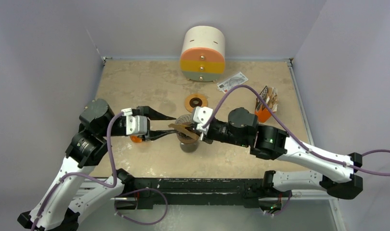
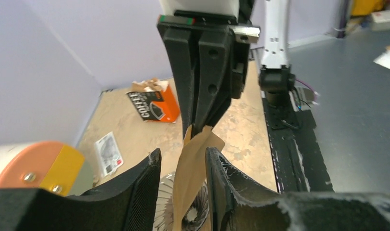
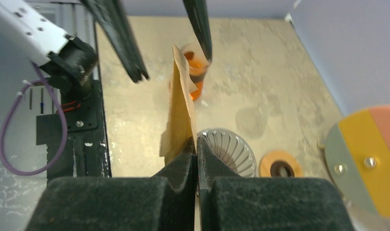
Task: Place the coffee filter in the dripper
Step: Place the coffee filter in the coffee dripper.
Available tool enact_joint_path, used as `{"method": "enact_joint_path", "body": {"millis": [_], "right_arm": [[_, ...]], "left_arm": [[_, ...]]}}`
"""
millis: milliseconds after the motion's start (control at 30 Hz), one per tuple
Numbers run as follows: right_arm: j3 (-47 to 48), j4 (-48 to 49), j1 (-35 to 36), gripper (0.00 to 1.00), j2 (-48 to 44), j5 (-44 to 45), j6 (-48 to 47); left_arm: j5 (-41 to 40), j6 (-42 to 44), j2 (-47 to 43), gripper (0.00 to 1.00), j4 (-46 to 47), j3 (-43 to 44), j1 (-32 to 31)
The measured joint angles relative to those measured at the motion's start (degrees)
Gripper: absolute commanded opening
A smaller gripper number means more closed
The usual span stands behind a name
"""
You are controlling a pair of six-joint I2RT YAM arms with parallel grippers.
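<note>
At the left, the left gripper [image 1: 174, 125] reaches in from its side with its jaws apart. One finger stands on each side of the coffee filter [image 2: 192, 169], so it brackets the paper rather than holding it. Whether either pad brushes the sheet cannot be told. Just beneath that arm a small orange cup [image 3: 197, 77] stands on the table [image 1: 135, 82], apart from the work. In the middle, the coffee filter hangs on edge as a flat, folded brown sheet directly above the dripper [image 3: 234, 151]. Its lower corner points down toward the ribbed bowl, though the views do not show whether it touches the rim. Holding it upright over the mouth probably lets it drop straight in. The open fingers opposite look placed either to steady the sheet or to spread it into a cone, since a flat fold would not seat against the ribs. Coming from the right, the right gripper [image 3: 197, 147] is clamped tight on one edge of the filter and carries it alone. Beyond it lie an orange ring [image 1: 196, 101], a rounded drawer unit [image 1: 202, 53] at the back wall and a box of filters [image 1: 264, 108] toward the right edge, all well clear of the dripper.
</note>
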Motion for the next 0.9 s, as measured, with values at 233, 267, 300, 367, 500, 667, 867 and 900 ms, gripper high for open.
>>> {"method": "enact_joint_path", "body": {"millis": [233, 267, 300, 367, 500, 667, 867, 900], "right_arm": [[9.6, -13.3, 0.0, 0.00, 6.7, 13.6, 8.0], [10.7, -14.7, 0.0, 0.00, 7.5, 15.3, 9.1], [12.4, -17.0, 0.0, 0.00, 8.6, 17.7, 10.7], [15.5, -21.2, -0.4, 0.00, 10.5, 21.0, 14.1], [20.9, -28.3, -2.4, 0.00, 13.3, 22.5, 20.3], [29.6, -37.2, -6.8, 0.00, 18.5, 22.8, 29.0], [35.0, -45.0, -11.1, 0.00, 23.3, 18.9, 37.0], [35.9, -45.8, -11.5, 0.00, 24.1, 18.4, 37.9]], "left_arm": [[-10.6, -8.8, -0.5, 0.31, -1.1, 2.5, 0.0], [-11.4, -9.8, -0.1, 0.26, -1.7, 2.9, 0.0], [-12.3, -11.6, 0.7, 0.21, -3.1, 3.9, 0.0], [-13.7, -13.9, 2.6, 0.16, -5.4, 6.0, 0.0], [-16.3, -18.4, 6.4, 0.12, -9.0, 9.1, 0.0], [-18.5, -24.5, 6.2, 0.00, -10.6, 8.1, 0.0], [-18.5, -35.5, 3.8, 0.00, -6.8, 5.3, 0.0], [-18.2, -37.1, 3.8, 0.00, -5.9, 5.1, 0.0]]}}
